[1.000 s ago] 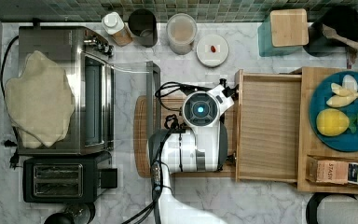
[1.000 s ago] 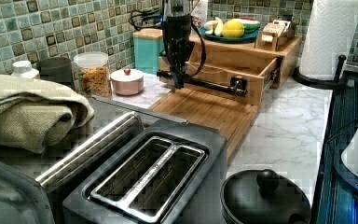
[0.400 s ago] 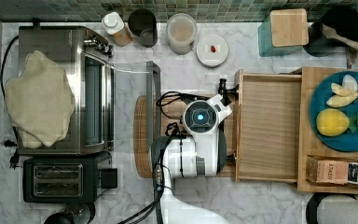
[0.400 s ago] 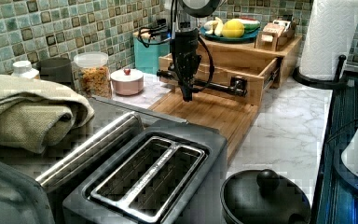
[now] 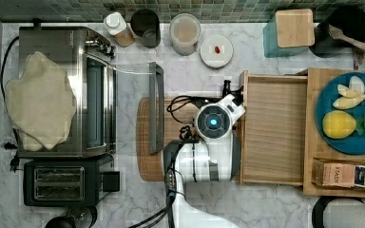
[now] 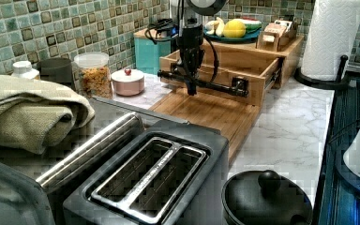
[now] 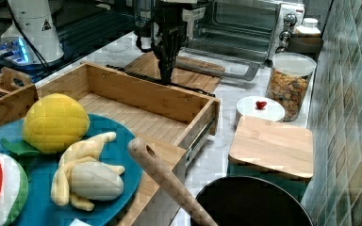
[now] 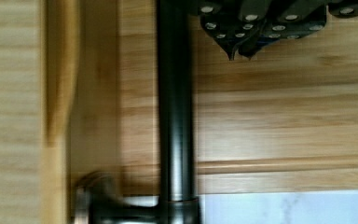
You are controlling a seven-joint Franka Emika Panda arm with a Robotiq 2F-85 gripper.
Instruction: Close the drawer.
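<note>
Drawer (image 5: 273,133) open: pulled most of the way out of wooden organizer stand (image 5: 312,180) toward the top view's left, plain grained bottom exposed, nothing inside. Front panel sitting at the edge of rounded-corner cutting board (image 5: 145,137). Seen from the front at an angle in the left view (image 6: 225,61), and from behind in the right view (image 7: 136,113).

Dark bar handle (image 6: 206,84) mounted across the drawer front on short posts. Runs as a vertical black rod in the wrist view (image 8: 175,107).

Panda arm (image 5: 212,121) standing over the cutting board just outside the drawer front, wrist pointing straight down. Pincer (image 6: 192,89) hanging on the outer side of the handle, tips at about bar height and close against it; contact not resolvable. Same spot in the right view (image 7: 165,77), beyond the front panel. In the wrist view (image 8: 240,53) fingertips pressed together, narrow, gripping nothing, with the bar beside them rather than between them and cutting board wood underneath.

Around it on the marble worktop (image 5: 195,71): toaster oven (image 5: 90,90) with door dropped open toward the board, beige cloth (image 5: 40,102) on its roof, black two-slot toaster (image 5: 59,183) next to it. On top of the stand: blue plate (image 5: 349,145) with lemon (image 5: 337,124) and banana pieces.
</note>
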